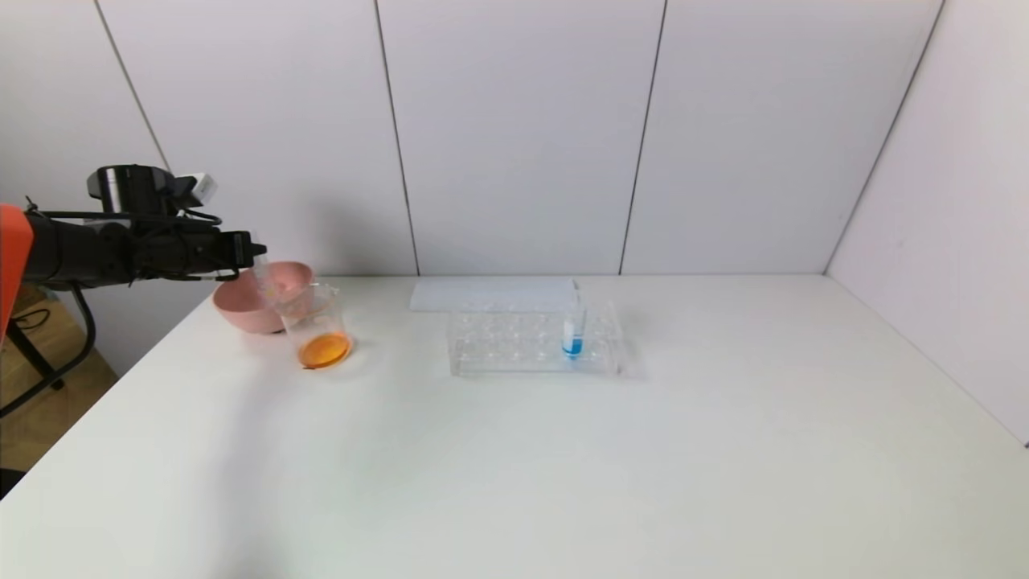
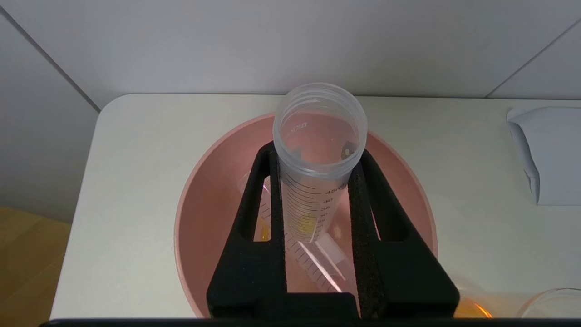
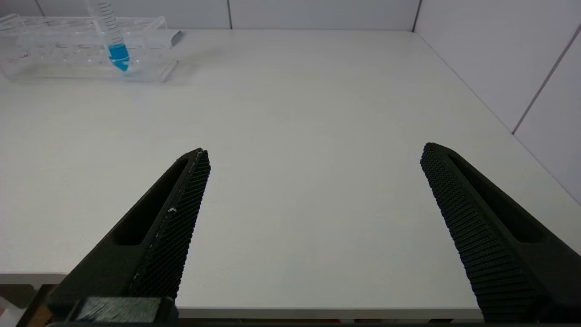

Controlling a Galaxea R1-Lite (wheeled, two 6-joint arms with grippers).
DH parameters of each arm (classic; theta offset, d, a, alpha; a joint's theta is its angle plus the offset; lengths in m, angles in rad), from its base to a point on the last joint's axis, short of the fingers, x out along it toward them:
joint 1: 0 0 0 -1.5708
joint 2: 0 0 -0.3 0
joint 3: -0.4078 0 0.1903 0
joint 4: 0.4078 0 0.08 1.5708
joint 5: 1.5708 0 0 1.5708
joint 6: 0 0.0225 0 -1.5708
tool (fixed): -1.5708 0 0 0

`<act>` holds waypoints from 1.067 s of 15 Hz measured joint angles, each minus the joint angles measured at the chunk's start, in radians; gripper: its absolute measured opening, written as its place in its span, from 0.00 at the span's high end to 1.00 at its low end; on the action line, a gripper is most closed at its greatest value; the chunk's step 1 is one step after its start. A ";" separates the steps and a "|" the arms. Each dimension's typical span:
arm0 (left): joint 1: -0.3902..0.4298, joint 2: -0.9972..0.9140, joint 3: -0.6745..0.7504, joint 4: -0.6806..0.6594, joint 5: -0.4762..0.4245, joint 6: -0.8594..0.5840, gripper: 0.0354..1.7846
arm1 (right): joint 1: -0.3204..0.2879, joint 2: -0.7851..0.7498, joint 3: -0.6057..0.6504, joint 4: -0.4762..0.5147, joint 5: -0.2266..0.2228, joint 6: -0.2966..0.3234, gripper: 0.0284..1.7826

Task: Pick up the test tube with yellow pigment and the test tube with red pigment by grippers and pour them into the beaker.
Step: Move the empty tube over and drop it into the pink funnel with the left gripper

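My left gripper (image 1: 256, 261) hangs over the pink bowl (image 1: 241, 310) at the table's far left. It is shut on the test tube with yellow pigment (image 2: 317, 150), a clear graduated tube held upright, open end up, with only a little yellow at its tip. In the left wrist view the gripper (image 2: 315, 154) grips the tube near its rim. A second clear tube (image 2: 317, 268) lies inside the bowl (image 2: 209, 200); I cannot tell its colour. The beaker (image 1: 317, 326) stands next to the bowl and holds orange liquid. My right gripper (image 3: 313, 154) is open and empty above the table's front edge.
A clear tube rack (image 1: 514, 342) stands mid-table at the back with one blue-tipped tube (image 1: 572, 334) in it; both show in the right wrist view, the rack (image 3: 54, 50) and the tube (image 3: 117, 50). A white sheet (image 1: 490, 293) lies behind the rack. Walls close off the back and right.
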 joint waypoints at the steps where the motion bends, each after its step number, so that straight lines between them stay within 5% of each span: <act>1: 0.001 0.002 -0.003 0.000 0.000 0.000 0.78 | 0.000 0.000 0.000 0.000 0.000 0.000 0.05; 13: 0.009 0.004 0.002 0.008 -0.010 -0.004 0.77 | 0.000 0.000 0.000 0.000 0.000 0.000 0.05; 16: 0.010 0.000 0.003 0.019 -0.008 -0.006 0.68 | 0.000 0.000 0.000 0.000 0.000 0.000 0.05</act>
